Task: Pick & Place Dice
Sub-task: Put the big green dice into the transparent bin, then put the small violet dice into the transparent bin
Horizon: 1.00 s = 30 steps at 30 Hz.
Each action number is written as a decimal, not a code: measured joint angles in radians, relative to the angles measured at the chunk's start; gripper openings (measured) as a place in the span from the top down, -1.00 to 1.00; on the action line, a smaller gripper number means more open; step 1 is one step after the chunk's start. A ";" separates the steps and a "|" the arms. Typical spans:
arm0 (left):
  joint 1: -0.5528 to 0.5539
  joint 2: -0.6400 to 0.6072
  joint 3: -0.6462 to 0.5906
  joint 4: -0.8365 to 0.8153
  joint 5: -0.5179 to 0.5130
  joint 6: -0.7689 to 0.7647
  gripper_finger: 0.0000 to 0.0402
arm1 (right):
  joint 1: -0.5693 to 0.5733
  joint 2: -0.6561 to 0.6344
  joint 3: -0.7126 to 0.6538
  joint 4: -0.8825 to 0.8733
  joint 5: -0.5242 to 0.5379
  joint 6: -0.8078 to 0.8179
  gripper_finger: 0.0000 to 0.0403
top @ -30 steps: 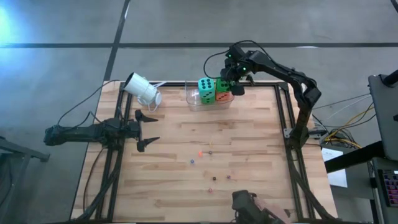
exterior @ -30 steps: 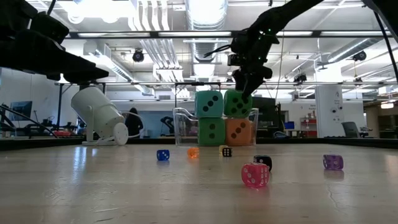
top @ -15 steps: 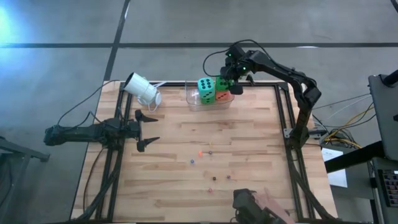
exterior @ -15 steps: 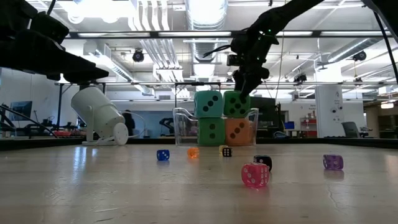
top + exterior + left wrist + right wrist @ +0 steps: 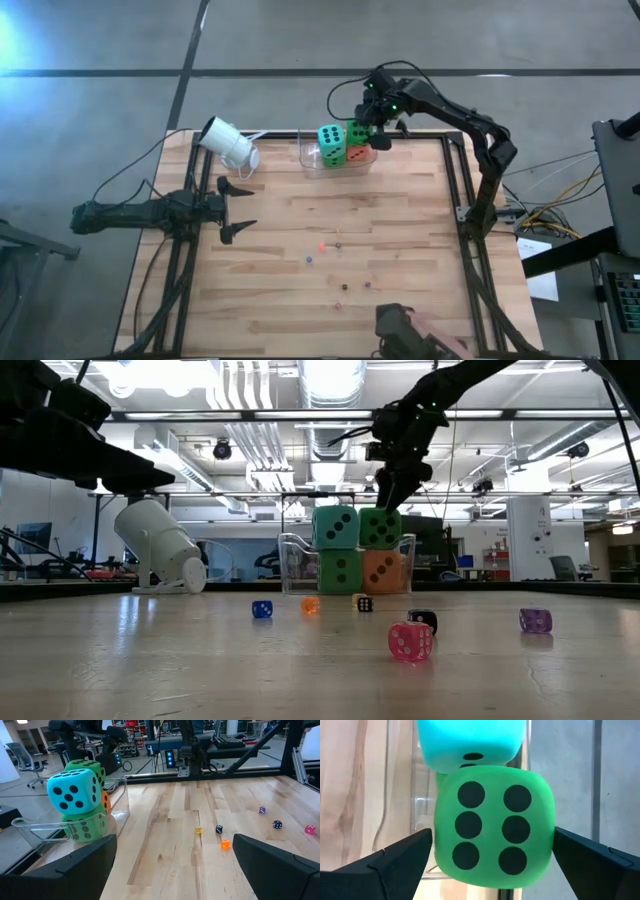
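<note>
Hovering wide open, gripping nothing, right gripper (image 5: 490, 865) above soft green six-pip cube (image 5: 492, 825) topping clear plastic bin (image 5: 310, 160).

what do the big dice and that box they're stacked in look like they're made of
Big dice: likely soft foam or plush with a matte finish; the top green die has rounded, puffy edges and flat black pips, as does the teal die.
Box: looks like clear, glossy plastic; the lower dice and the tabletop show through its walls, and its rim catches light.
</note>
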 joint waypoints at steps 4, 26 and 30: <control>0.000 0.000 0.000 0.000 0.000 0.000 -0.99 | 0.002 0.000 0.017 -0.001 0.000 0.000 -0.99; 0.000 0.000 0.000 0.000 0.000 0.000 -0.99 | 0.111 -0.164 0.077 -0.119 0.009 0.051 -0.99; 0.000 0.000 0.000 0.000 0.000 0.001 -0.99 | 0.181 -0.241 0.039 -0.121 0.010 0.072 -0.99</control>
